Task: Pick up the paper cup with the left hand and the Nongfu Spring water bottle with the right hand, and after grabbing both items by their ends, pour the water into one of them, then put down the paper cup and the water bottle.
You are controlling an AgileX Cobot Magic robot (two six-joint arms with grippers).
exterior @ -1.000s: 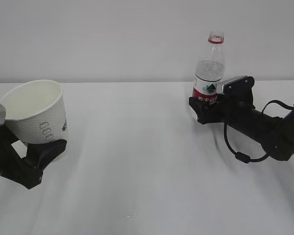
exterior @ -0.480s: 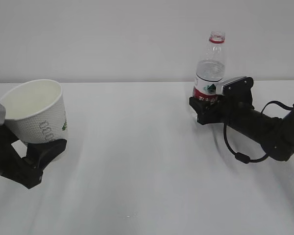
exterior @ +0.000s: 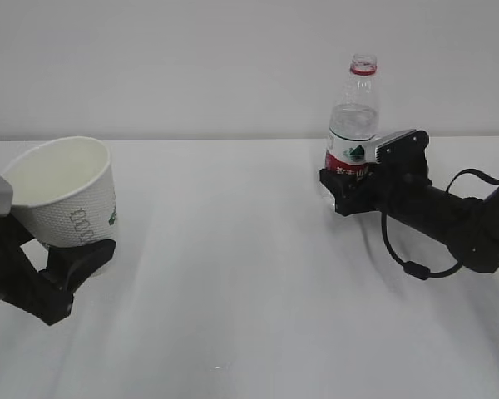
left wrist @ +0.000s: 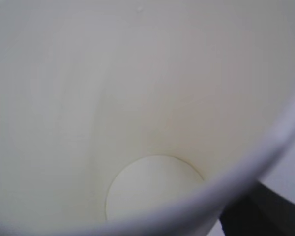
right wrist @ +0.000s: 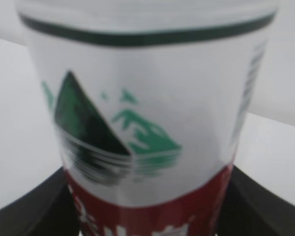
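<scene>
While left end effector (exterior: 71,258) grasps tilted paper cup (exterior: 62,191), right end effector (exterior: 349,187) clasps upright water bottle (exterior: 355,116).

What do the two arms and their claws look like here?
Both arms are matte black. The right claw has black fingers and a light grey rectangular block on top, with a black cable looping below the arm. The left claw is angular and black, grey at the frame's edge.

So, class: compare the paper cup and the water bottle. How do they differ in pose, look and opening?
The paper cup tilts; the water bottle stands upright. The cup is opaque white with a wide mouth; the bottle is clear, red-labelled and narrow-necked. Both are open-topped, each with a black gripper around its lower part.
</scene>
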